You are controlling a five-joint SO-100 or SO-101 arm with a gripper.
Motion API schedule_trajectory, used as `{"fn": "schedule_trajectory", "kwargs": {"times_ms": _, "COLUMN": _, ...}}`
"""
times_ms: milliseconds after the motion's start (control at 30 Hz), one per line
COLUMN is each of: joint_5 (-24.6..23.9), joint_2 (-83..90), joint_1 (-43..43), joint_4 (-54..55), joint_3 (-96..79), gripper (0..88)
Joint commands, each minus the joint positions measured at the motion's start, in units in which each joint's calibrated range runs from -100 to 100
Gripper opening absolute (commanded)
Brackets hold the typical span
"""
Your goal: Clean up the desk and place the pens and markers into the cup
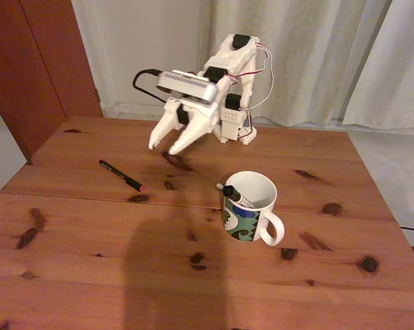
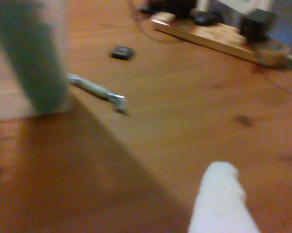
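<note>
Claw [image 1: 164, 148] nearly shut, empty, while I am judging the black pen [image 1: 121, 174] on the counter [image 1: 90, 275]: light, stiff, slippery; mid-barrel grip.

The arm [image 1: 227, 82] is built from white printed plastic segments with black servo blocks at the joints. Red and white wires loop along its right side. A flat white camera bar with a black cable sits above the gripper [image 1: 163, 147], whose two fingers are white and tapered.
</note>
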State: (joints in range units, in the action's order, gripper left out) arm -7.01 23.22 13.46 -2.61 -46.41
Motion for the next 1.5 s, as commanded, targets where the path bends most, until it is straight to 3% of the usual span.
{"fn": "schedule_trajectory", "kwargs": {"times_ms": 0, "joint_5": 0.0, "joint_2": -0.3, "joint_1": 2.9, "joint_4": 0.8, "joint_3": 3.1, "gripper": 0.0}}
{"fn": "schedule_trajectory", "kwargs": {"times_ms": 233, "joint_5": 1.0, "joint_2": 0.2, "joint_1": 9.2, "joint_4": 1.0, "joint_3": 3.1, "gripper": 0.6}}
{"fn": "schedule_trajectory", "kwargs": {"times_ms": 467, "joint_5": 8.7, "joint_2": 0.2, "joint_1": 14.4, "joint_4": 0.8, "joint_3": 3.1, "gripper": 0.6}}
{"fn": "schedule_trajectory", "kwargs": {"times_ms": 667, "joint_5": 19.5, "joint_2": 0.2, "joint_1": 19.7, "joint_4": 0.8, "joint_3": 0.0, "gripper": 0.8}}
{"fn": "schedule_trajectory", "kwargs": {"times_ms": 767, "joint_5": 21.0, "joint_2": 0.3, "joint_1": 20.7, "joint_4": 1.2, "joint_3": -0.6, "gripper": 0.8}}
{"fn": "schedule_trajectory", "kwargs": {"times_ms": 1200, "joint_5": 13.5, "joint_2": 0.3, "joint_1": 19.9, "joint_4": 1.5, "joint_3": -1.0, "gripper": 0.5}}
{"fn": "schedule_trajectory", "kwargs": {"times_ms": 1467, "joint_5": -5.5, "joint_2": 0.2, "joint_1": 13.7, "joint_4": 4.2, "joint_3": -1.1, "gripper": 0.7}}
